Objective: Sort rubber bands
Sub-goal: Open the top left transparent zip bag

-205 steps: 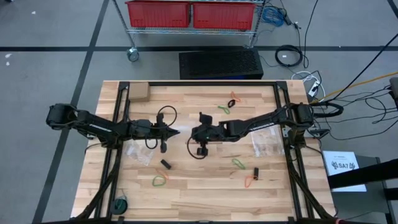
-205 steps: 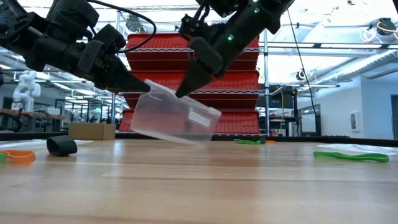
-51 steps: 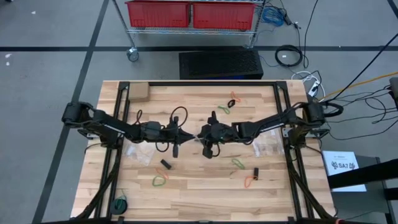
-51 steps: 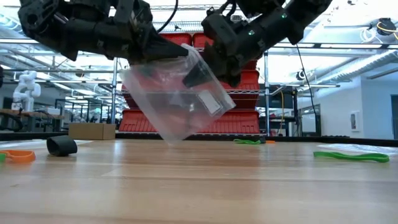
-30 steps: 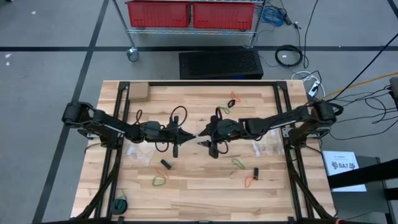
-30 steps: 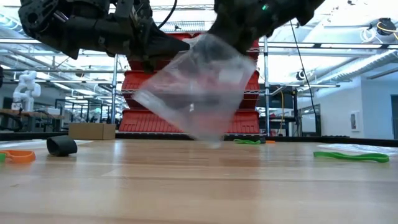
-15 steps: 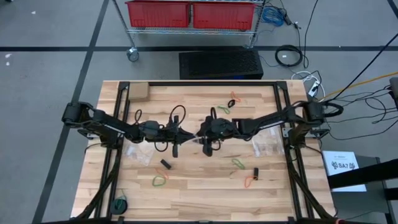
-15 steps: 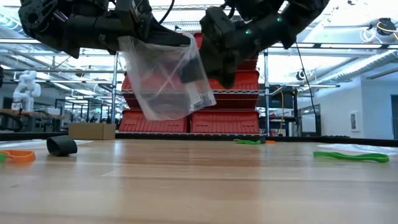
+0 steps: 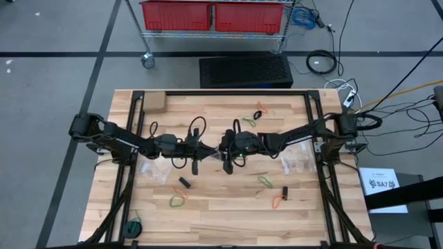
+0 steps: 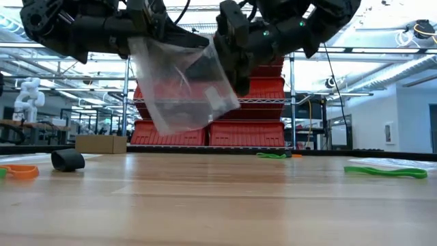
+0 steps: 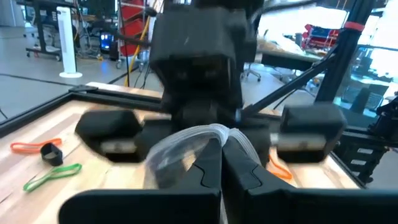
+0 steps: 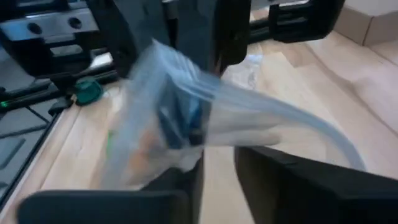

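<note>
Currently mid-bench: left gripper (image 9: 205,149) clamped on clear zip bag (image 10: 181,85) rim, right gripper (image 9: 223,153) partly open, fingers apart at the bag's mouth. Rubber bands (image 9: 265,182) loose toward bench near edge and far edge. Light, floppy, stretchy; best pinched across one strand.

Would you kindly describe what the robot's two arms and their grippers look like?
Both the left arm and the right arm are matte black, built of slim jointed segments. A black cable loops above each wrist. The left gripper and right gripper taper to two narrow dark fingers. A small green light glows on the right arm in the low view.
</note>
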Available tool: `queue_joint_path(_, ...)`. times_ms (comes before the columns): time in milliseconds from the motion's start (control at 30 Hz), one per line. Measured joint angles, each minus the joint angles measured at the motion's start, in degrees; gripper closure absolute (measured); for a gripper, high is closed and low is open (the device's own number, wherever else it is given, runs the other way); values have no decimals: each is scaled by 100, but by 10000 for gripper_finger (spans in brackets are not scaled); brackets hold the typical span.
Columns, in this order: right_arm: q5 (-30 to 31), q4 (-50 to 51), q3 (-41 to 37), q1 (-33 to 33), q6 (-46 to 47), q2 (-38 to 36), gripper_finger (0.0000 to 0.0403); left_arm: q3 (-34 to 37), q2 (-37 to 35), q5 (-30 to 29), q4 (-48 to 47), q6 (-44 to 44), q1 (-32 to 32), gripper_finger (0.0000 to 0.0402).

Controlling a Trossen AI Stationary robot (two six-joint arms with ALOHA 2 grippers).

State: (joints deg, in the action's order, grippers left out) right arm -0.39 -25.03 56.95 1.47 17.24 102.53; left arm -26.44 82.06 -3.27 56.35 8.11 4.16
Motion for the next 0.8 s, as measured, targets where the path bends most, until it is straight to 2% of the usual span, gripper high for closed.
queue_joint_path(167, -337, -890, 0, -7, 61, 353, 219, 2, 0, 4, 49, -97, 0, 402)
queue_joint_path(300, -716, -1255, 0, -19, 211, 439, 176, 7, 0, 26, 56, -101, 4, 402)
queue_joint_path(467, -1178, -824, 0, -20, 336, 272, 178, 7, 0, 26, 70, -132, 4, 402)
queue_joint_path(633, -1156, 721, 11, -17, 322, -179, 186, 7, 4, 24, 7, -152, 0, 402)
queue_joint_path(800, -1155, 1428, 11, 14, 211, -610, 187, 5, 4, -25, -75, -260, -4, 402)
